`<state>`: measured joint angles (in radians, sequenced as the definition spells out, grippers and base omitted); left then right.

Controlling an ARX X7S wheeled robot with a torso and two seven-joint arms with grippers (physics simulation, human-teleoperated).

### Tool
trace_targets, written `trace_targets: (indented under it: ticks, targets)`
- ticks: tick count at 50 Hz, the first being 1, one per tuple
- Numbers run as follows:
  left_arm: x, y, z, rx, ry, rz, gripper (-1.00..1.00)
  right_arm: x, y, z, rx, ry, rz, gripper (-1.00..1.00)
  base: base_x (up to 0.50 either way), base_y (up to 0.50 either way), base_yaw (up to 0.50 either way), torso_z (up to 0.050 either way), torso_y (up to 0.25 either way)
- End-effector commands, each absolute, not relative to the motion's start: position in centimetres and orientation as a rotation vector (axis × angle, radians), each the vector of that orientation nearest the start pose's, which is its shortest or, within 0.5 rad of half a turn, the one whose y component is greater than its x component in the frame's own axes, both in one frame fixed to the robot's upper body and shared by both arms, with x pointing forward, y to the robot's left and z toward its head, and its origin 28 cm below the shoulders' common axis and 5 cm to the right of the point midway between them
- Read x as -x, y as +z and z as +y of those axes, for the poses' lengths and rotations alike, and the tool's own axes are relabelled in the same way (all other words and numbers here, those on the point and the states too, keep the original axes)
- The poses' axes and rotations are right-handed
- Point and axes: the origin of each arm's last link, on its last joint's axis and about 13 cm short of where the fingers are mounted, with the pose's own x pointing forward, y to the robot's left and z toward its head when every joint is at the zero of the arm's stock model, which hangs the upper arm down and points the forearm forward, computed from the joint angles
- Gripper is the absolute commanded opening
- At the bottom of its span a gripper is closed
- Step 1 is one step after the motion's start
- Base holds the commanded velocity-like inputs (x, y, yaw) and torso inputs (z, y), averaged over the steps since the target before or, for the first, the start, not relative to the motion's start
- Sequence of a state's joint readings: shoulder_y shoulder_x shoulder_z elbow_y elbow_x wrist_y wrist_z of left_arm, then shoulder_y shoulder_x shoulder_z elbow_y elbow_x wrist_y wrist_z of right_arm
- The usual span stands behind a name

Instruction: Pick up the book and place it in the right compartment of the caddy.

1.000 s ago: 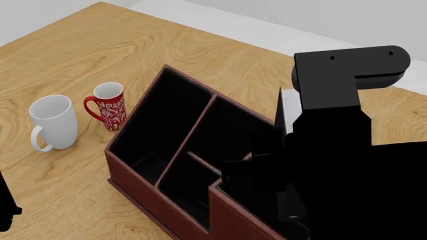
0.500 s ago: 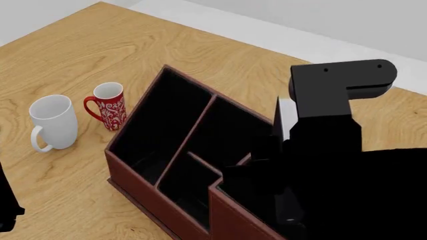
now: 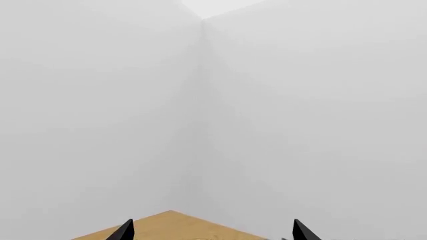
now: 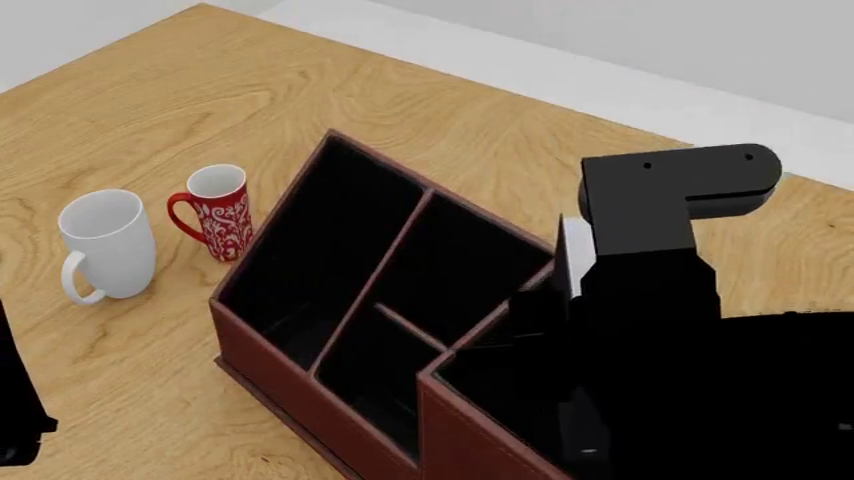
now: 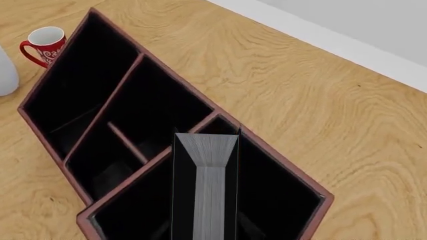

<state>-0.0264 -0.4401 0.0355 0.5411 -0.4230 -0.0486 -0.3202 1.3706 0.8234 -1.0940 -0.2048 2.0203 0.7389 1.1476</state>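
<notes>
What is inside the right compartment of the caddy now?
The book is still held upright above the right compartment of the caddy, page edges showing. The bay's floor and the right gripper's fingers are hidden from view.

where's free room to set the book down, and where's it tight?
Free: the caddy's right compartment under the book, and bare table beyond the caddy. Tight: the crossbar bay, and the table strip between the red mug and the caddy.

Book [image 5: 205, 190]: black cover, white page edges up, held upright above right compartment [image 5: 280, 195]. Caddy [image 4: 287, 395]: reddish-brown, black-lined, three bays, mugs at 9 o'clock.
</notes>
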Motion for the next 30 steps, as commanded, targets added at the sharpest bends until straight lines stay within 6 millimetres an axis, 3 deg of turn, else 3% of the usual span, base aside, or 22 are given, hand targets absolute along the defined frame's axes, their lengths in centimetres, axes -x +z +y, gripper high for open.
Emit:
trace_targets:
  ticks: [1, 30]
  targets:
    - [-20.3, 13.7, 25.5, 0.052, 0.057, -0.449, 1.0, -26.2, 25.7, -11.3, 0.116, 0.012, 0.543, -1.0, 0.0, 0.0, 0.0, 0.0, 0.0]
    - [-20.6, 13.1, 25.4, 0.023, 0.052, -0.443, 1.0, -28.3, 23.3, -11.5, 0.131, 0.015, 0.57, -1.0, 0.0, 0.0, 0.0, 0.0, 0.001]
